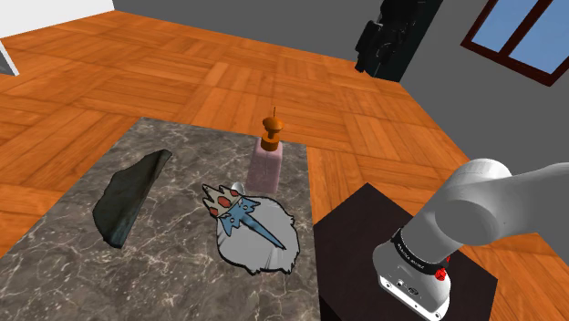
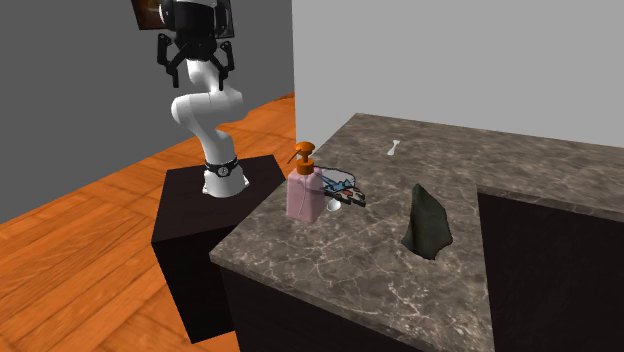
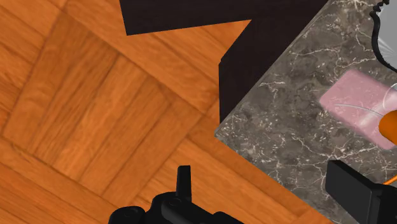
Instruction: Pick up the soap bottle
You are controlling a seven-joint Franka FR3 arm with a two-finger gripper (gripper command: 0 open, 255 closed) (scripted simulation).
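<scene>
The soap bottle (image 1: pixel 268 159) is pale pink with an orange pump and stands upright on the grey marble counter (image 1: pixel 82 264), near the edge that faces the stand. It also stands by the counter's corner in the second exterior view as the soap bottle (image 2: pixel 304 192). My gripper (image 2: pixel 196 62) hangs high above the floor beside the stand, well away from the bottle, with its jaws apart. Seen from the wrist, the gripper (image 3: pixel 261 170) is open with nothing between its fingers (image 3: pixel 183 181), over the wooden floor, and the soap bottle (image 3: pixel 357 104) lies beyond the right finger.
A white plate with a blue and red figure (image 1: pixel 251 228) lies right beside the bottle. A dark rock-like slab (image 1: pixel 129 196) sits farther along the counter. A small white piece (image 2: pixel 395 148) lies near the wall. The black stand (image 1: pixel 383 237) adjoins the counter.
</scene>
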